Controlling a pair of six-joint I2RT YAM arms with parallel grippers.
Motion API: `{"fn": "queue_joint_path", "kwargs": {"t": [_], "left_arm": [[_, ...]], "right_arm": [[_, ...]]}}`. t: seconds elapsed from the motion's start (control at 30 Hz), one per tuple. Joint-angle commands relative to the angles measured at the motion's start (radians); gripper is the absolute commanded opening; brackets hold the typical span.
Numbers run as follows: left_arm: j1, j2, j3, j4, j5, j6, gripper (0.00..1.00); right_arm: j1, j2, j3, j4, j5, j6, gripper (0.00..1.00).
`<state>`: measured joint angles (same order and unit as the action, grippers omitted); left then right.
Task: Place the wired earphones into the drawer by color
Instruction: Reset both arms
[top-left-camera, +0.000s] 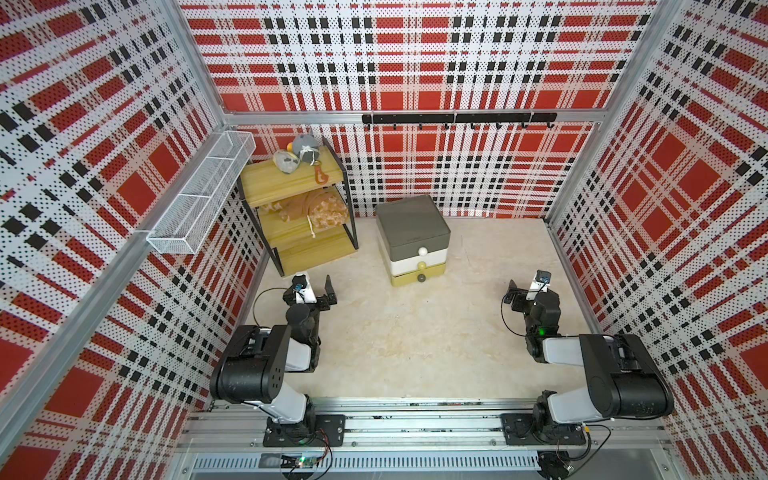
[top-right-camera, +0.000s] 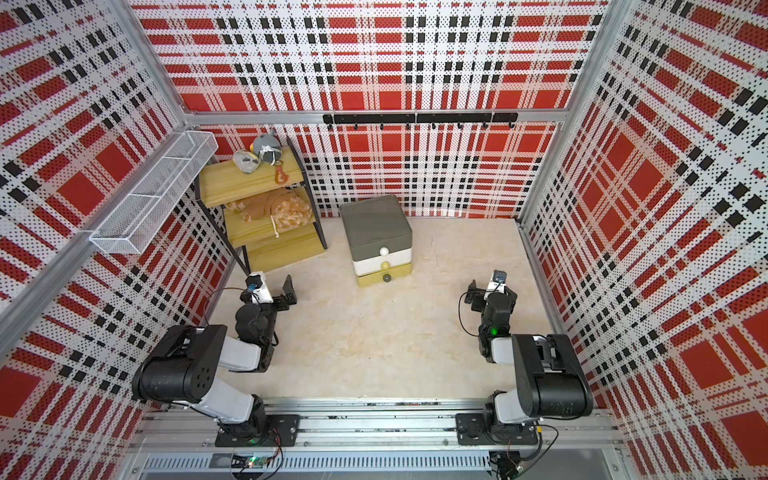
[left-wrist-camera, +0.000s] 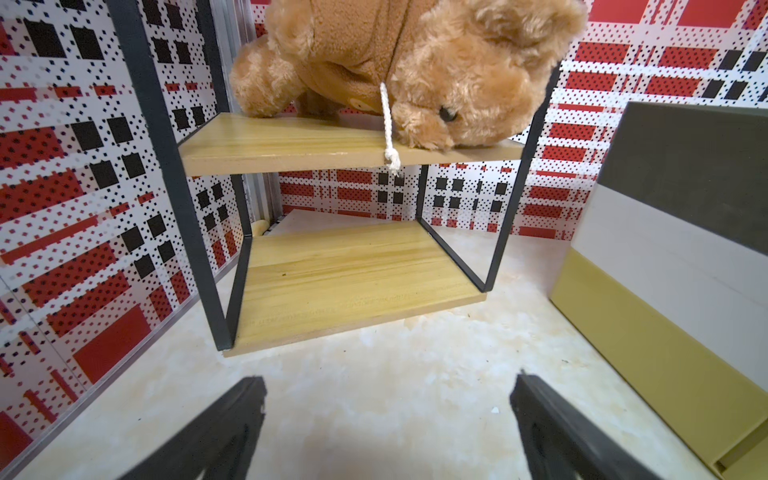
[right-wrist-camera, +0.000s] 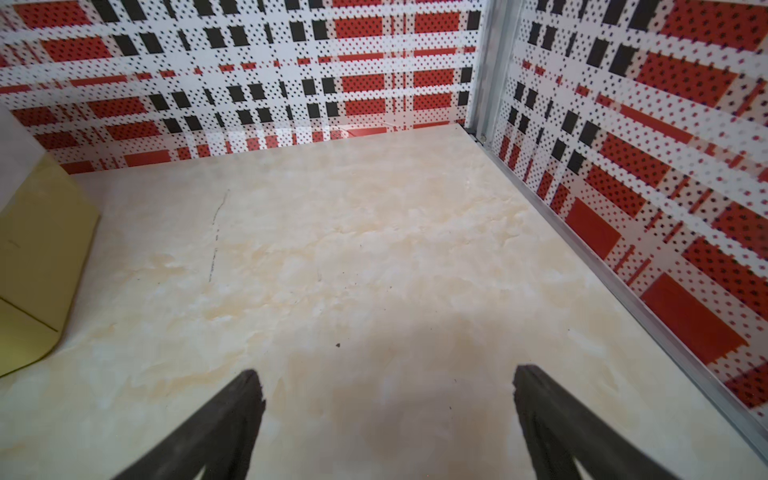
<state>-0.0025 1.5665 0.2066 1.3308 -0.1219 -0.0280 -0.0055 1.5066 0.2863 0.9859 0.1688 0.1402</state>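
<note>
Hanging empty in front of the drawer unit (top-left-camera: 411, 226), the left gripper (left-wrist-camera: 388, 386) off to its left and the right gripper (right-wrist-camera: 388, 378) to its right both have fingers spread wide, while all three drawers are shut and no wired earphones show anywhere, so sorting looks either finished or unstarted; I cannot tell which.

Grey, white, yellow drawer (top-left-camera: 413, 241); plaid walls (top-left-camera: 415, 62)

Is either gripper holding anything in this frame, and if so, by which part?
Nothing is held. The left gripper and the right gripper both stand open above the tabletop, nothing between their jaws.
</note>
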Motion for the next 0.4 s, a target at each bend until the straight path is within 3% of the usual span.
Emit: {"fn": "queue_joint_path", "kwargs": {"t": [0.0, 0.37], "left_arm": [[-0.006, -0.001, 0.011, 0.024, -0.012, 0.008, 0.99], [-0.006, 0.010, 0.022, 0.021, -0.008, 0.009, 0.99]], "right_arm": [[0.022, 0.027, 0.019, 0.060, -0.044, -0.054, 1.00], [0.034, 0.035, 0.028, 0.060, -0.038, -0.070, 1.00]]}}
